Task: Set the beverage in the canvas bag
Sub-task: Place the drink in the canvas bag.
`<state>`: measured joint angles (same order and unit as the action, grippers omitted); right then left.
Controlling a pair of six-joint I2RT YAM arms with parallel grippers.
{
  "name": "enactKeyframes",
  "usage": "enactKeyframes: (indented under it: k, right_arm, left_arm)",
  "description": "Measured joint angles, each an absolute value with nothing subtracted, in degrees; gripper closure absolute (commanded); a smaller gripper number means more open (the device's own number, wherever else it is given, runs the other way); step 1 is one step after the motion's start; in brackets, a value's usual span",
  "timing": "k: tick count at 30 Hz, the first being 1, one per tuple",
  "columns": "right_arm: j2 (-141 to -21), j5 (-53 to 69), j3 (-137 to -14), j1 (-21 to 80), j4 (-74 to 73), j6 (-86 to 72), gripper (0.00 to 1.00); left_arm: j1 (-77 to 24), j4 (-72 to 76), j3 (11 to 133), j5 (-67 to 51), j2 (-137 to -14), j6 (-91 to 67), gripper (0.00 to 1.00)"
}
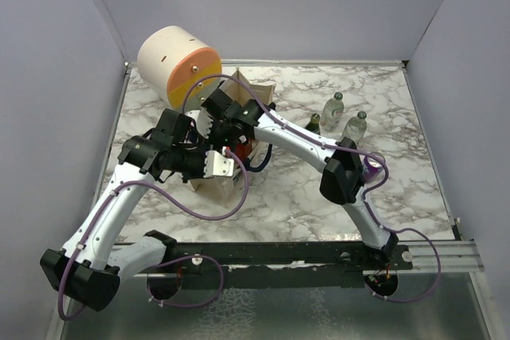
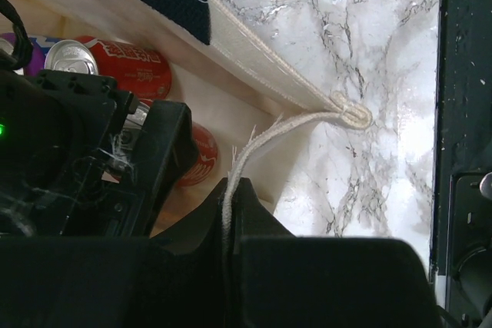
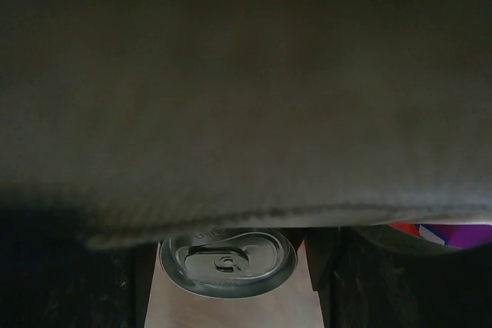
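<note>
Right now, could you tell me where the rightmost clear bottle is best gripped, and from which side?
I'd grip the rightmost clear bottle around its body, below the neck, coming from its right: it stands upright, and the other clear bottle and the dark bottle crowd its left side.

Marble bench (image 1: 319, 197), grey walls on three sides. Far-left corner: cream drum (image 1: 171, 61) on its side, orange end facing the near-right. Right of centre, toward the far edge: three upright bottles close together, one dark (image 1: 314, 124), two clear (image 1: 334, 109) (image 1: 355, 127). Black rail (image 1: 303, 254) along the near edge.
</note>
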<state>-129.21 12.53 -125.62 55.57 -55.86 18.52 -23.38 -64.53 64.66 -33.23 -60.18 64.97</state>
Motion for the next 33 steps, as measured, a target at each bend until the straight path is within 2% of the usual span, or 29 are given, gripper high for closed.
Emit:
enactKeyframes:
  k: [18,33]
  right_arm:
    - [-132.53,11.29,-129.21,56.31,-55.88,19.94,0.86]
    - [-132.79,11.97,-129.29,56.42,-55.75,20.27,0.96]
  left_arm:
    - [-23.35,-63.66,63.55,-32.67,-59.13,64.64,1.0]
    - [-23.38,-64.16,63.55,-32.05,-58.76,65.25,1.0]
